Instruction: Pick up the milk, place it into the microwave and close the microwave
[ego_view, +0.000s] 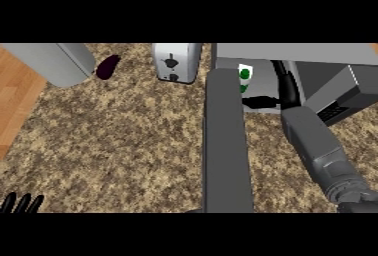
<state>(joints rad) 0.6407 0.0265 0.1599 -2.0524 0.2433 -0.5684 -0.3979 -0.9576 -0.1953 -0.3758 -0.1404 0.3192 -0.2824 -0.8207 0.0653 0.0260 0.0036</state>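
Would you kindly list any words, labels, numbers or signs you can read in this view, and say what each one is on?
No readable text anywhere.
Milk carton inside the microwave: green round marks only, no legible lettering.
Microwave control panel: dark rows, too small to read.
Toaster: a black lever and slot, no label.

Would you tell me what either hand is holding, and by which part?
The right hand is at the milk carton's lower end; an actual hold cannot be told. The left hand holds nothing.
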